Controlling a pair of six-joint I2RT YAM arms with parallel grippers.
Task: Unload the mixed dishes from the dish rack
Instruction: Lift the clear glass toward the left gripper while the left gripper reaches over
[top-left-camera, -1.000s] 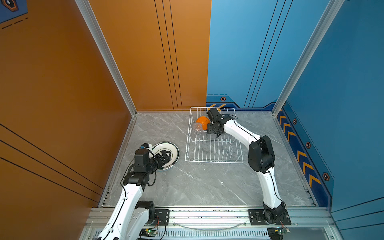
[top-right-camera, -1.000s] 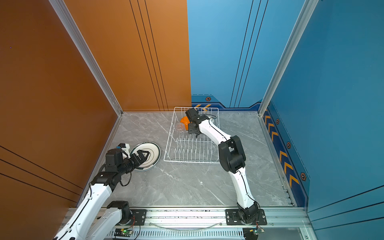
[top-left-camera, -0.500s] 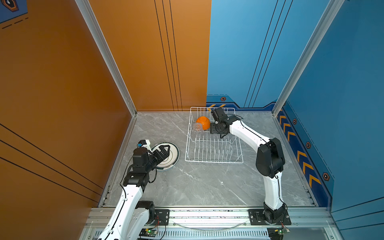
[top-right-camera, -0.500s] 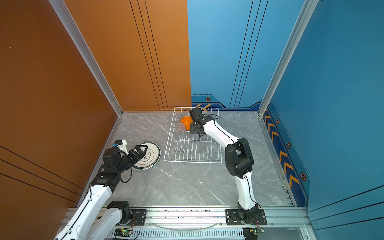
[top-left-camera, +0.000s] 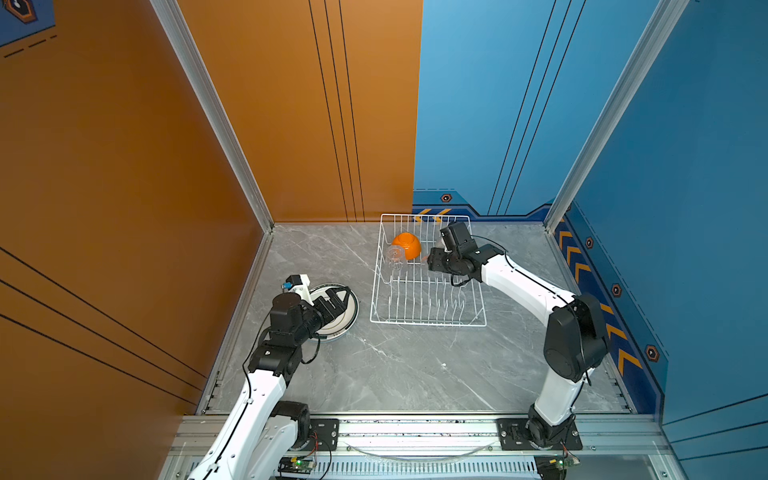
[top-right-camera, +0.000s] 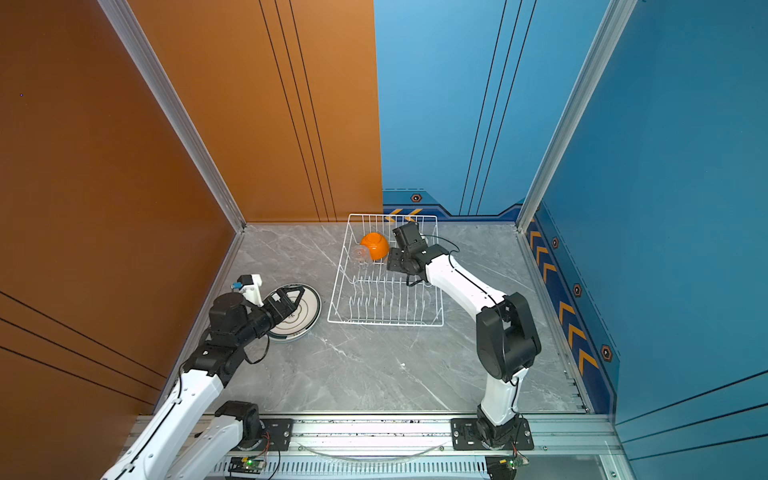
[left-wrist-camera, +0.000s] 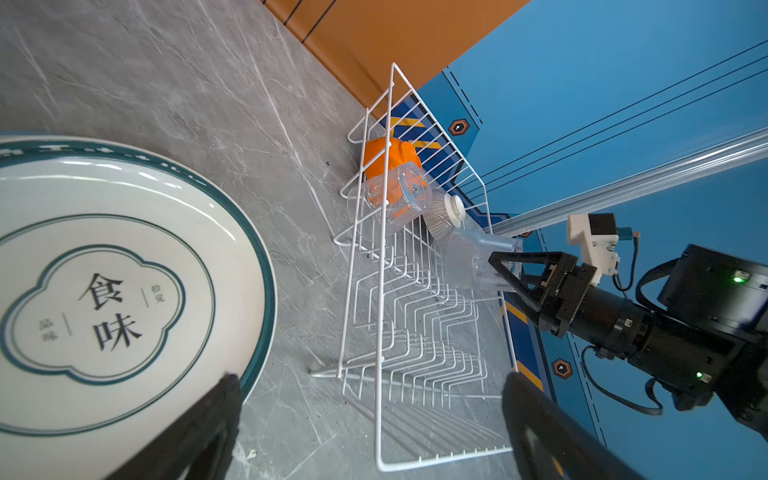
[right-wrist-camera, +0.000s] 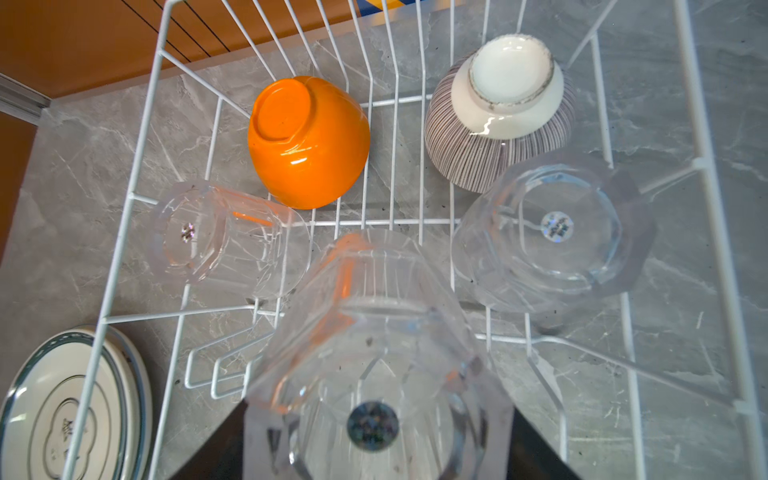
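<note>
Looking down on a grey marble bench walled in orange and blue. Against the far edge, about midway along, a white wire dish rack, its near half only bare prongs.

In the rack's far left corner, an orange bowl turned bottom up. Beside it, toward the far right corner, a striped bowl, also bottom up. Just in front of the orange bowl, an upturned glass standing mouth down. In front of the striped bowl, an upturned glass standing mouth down.

Over the right side of the rack, the right gripper, pinching a clear glass between its fingers, tilted, above the prongs.

Near the left edge of the bench, apart from the rack, a stack of white plates with teal rims and a teal emblem around Chinese characters.

Well above that stack, the left gripper, fingers spread wide, gripping nothing. Not touching the top plate.
</note>
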